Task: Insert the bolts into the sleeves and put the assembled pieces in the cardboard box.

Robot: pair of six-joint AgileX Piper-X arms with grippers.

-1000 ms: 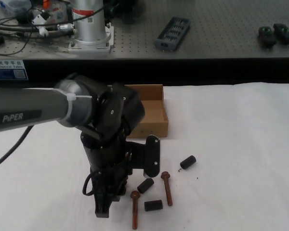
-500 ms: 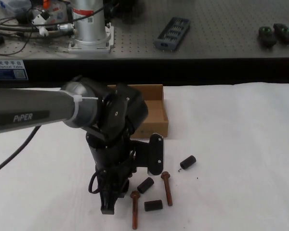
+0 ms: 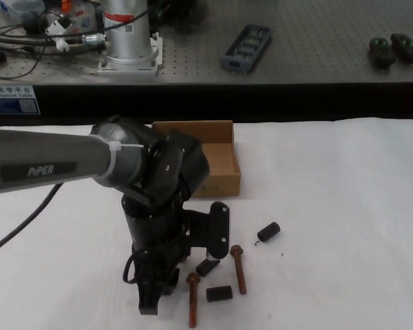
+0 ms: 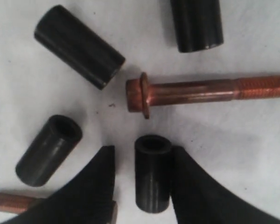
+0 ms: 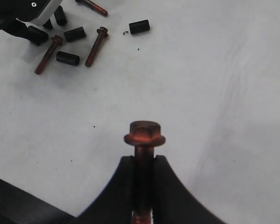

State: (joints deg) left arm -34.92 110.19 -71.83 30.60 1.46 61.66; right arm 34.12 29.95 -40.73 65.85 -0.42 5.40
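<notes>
Bolts (image 3: 239, 269) and sleeves (image 3: 268, 232) lie on the bench (image 3: 344, 206) before the cardboard box (image 3: 217, 165).

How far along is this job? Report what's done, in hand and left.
Done: nothing is assembled, and the visible part of the box holds no piece. In hand: the right end effector grips a bolt; the left end effector straddles a sleeve, not yet closed. Left: joining those two, boxing them, then the loose bolts and sleeves.
</notes>
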